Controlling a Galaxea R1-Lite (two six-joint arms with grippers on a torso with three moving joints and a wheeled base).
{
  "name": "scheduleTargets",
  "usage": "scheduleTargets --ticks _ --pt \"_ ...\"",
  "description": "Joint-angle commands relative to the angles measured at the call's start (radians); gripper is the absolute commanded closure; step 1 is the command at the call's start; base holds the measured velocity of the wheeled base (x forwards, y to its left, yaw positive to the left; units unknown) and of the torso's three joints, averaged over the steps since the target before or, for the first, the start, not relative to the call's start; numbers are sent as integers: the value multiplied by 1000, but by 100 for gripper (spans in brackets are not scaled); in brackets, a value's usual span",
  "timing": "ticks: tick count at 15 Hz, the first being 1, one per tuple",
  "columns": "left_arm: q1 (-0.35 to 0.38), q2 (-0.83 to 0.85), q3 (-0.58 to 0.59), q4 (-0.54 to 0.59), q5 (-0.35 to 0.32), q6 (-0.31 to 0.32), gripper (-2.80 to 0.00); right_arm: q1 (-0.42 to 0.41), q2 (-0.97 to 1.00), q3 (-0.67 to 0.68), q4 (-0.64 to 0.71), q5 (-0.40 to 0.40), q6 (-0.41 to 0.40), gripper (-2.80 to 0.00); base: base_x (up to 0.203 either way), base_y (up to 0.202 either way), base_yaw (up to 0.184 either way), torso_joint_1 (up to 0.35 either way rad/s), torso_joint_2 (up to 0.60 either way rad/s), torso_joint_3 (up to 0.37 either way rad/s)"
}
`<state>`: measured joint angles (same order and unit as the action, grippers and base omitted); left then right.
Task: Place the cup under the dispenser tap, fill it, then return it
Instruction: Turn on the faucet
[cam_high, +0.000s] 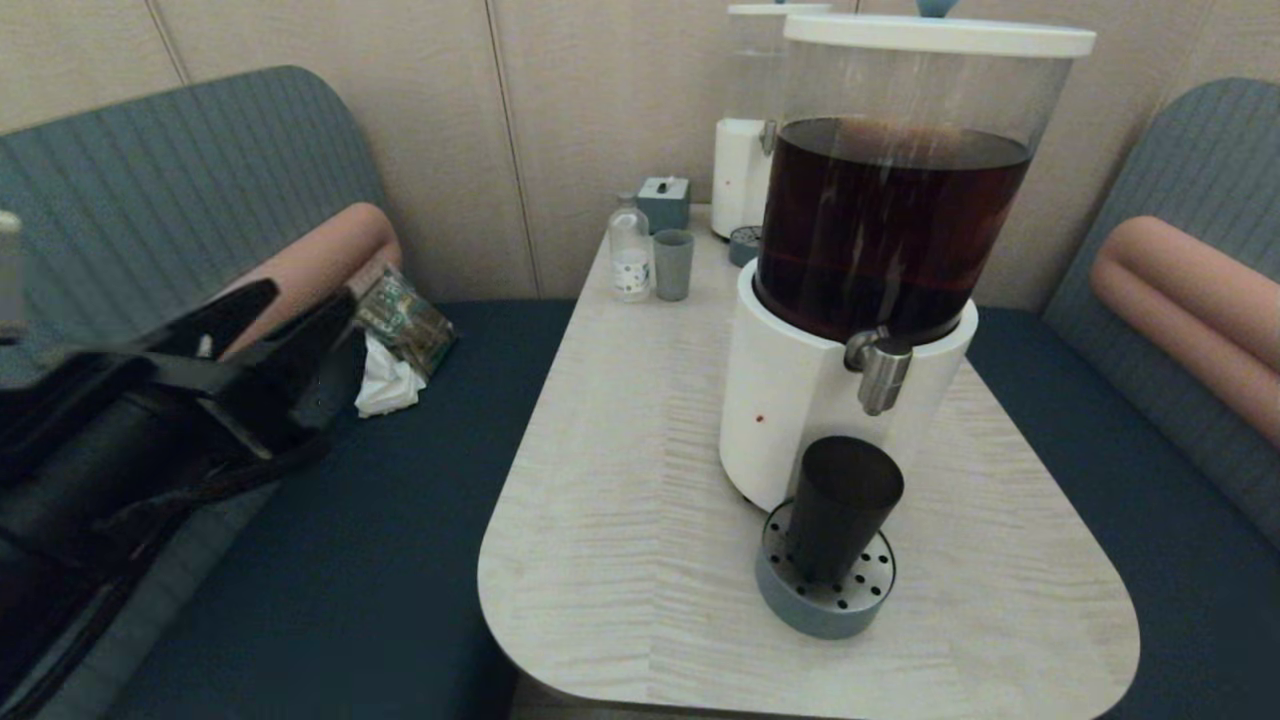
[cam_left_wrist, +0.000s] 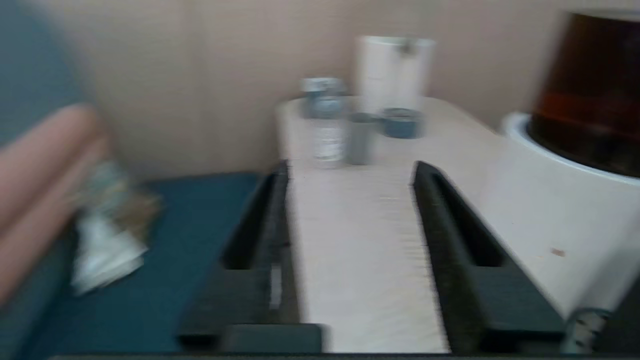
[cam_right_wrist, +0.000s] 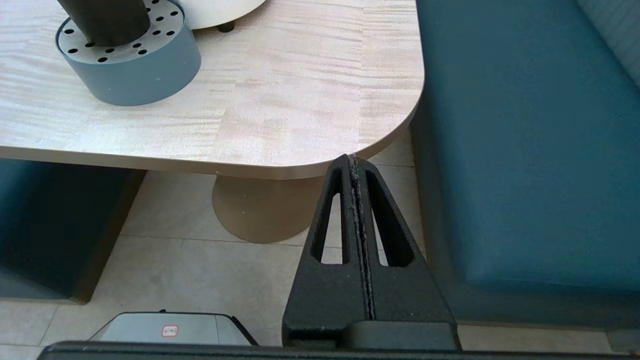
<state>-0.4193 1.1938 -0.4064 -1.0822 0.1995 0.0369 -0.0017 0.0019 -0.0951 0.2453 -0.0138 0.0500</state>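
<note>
The black cup (cam_high: 842, 505) stands upright on the round grey perforated drip tray (cam_high: 862, 598), right below the brushed-steel dispenser tap (cam_high: 884, 372) of the big white-based dispenser (cam_high: 800, 400) holding dark brown liquid. In the right wrist view the cup (cam_right_wrist: 107, 20) and its tray (cam_right_wrist: 145, 70) show at the table's near end. My left gripper (cam_high: 300, 295) hangs open and empty over the bench seat, left of the table and well away from the cup; its view shows the fingers (cam_left_wrist: 450, 220) spread wide. My right gripper (cam_right_wrist: 351, 162) is shut on nothing, low below the table's near right corner.
At the table's far end stand a small clear bottle (cam_high: 630, 250), a grey-green cup (cam_high: 673, 264), a small box (cam_high: 664, 202), a smaller white dispenser (cam_high: 745, 170) and a second drip tray (cam_high: 745, 245). Crumpled wrappers (cam_high: 395, 340) lie on the left bench. Blue benches flank the table (cam_high: 620, 480).
</note>
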Motion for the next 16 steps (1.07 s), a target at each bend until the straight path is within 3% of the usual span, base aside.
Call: scheduleTargets --ticks 1,4,8,11,16 --pt "39 -218 4 164 40 -16 0 0 0 0 2 0 1 0 0 0 0 0 0 0" --pt "215 -406 24 288 60 -40 0 0 0 0 2 0 1 0 0 0 0 0 0 0" --pt "318 -677 126 420 63 -80 0 0 0 0 2 0 1 0 0 0 0 0 0 0" --pt "405 -824 195 450 58 -102 0 0 0 0 2 -1 1 0 0 0 0 0 0 0" --pt "437 -1003 251 409 8 -90 0 0 0 0 2 0 1 0 0 0 0 0 0 0"
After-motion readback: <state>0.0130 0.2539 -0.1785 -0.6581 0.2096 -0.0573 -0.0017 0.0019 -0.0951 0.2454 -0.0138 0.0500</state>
